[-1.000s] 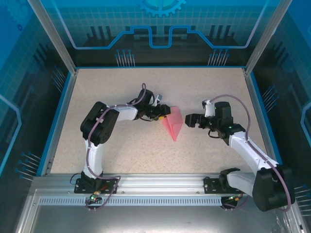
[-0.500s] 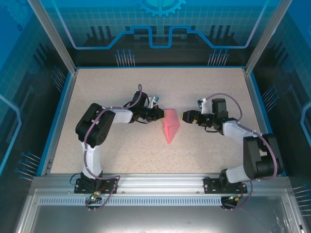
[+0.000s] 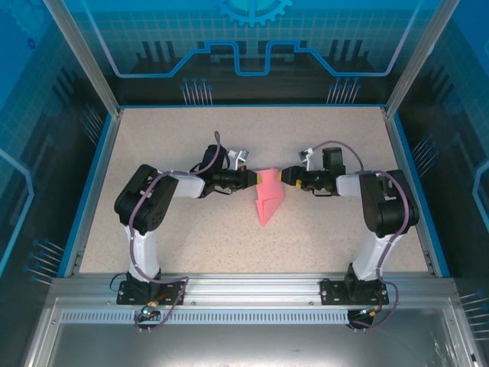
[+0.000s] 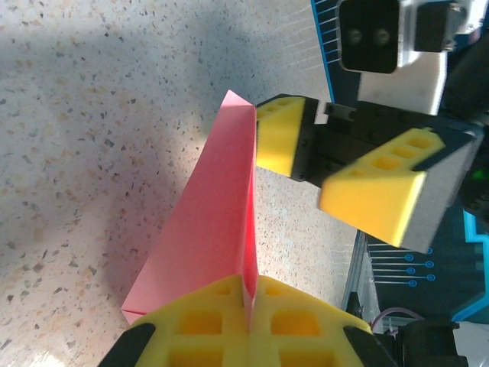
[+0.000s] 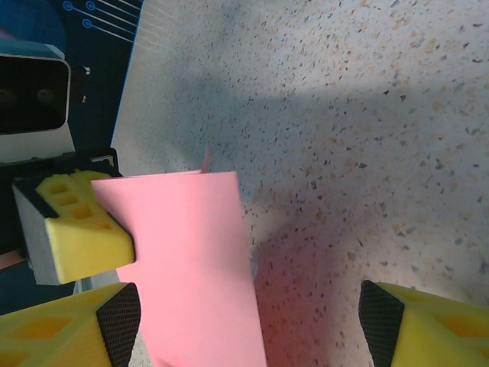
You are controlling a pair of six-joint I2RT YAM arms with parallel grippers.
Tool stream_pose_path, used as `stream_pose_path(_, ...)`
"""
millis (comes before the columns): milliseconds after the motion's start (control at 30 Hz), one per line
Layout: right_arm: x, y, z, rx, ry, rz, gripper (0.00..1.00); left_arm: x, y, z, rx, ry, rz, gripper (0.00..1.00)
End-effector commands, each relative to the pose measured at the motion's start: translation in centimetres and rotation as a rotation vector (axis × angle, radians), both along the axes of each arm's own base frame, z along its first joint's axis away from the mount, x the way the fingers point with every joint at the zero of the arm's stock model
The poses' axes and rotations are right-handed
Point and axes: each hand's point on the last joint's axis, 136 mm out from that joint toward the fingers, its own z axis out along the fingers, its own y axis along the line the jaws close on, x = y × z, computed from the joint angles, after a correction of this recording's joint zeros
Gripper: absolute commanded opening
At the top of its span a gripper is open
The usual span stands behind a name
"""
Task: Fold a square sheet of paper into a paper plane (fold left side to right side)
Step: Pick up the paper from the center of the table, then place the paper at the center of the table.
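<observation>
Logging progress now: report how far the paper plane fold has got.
Done: the pink paper is creased into a pointed dart shape. In hand: left gripper is shut on its raised flap; right gripper is open at the opposite edge. Left: probably pressing the fold flat, then release.

Black-white arms (image 3: 187, 183), seemingly purple cables (image 3: 137, 248), yellow pads (image 4: 283, 138)

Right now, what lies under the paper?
Under the paper I see speckled table and the paper's shadow. The patch directly below the paper is covered, so I cannot tell whether its lower edge touches the table.
</observation>
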Motion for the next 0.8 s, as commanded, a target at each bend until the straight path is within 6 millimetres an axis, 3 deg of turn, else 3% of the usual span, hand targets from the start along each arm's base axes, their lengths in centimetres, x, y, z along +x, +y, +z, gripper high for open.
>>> stream_pose_path(0, 0.6, 0.5, 0.5, 0.064, -0.012, 0.036, 0.78, -0.3, 0.1, 1.4, -0.033, -0.039, -0.022, 0.0)
stream_pose_path(400, -1.0, 1.8, -1.3, 0.106, 0.062, 0.105, 0.7, -0.3, 0.1, 1.1, -0.027, -0.032, -0.025, 0.0)
stream_pose_path(767, -1.6, 2.1, -0.4, 0.139, 0.052, 0.142, 0.46, -0.2, 0.2, 0.3, -0.009, -0.017, -0.024, 0.0)
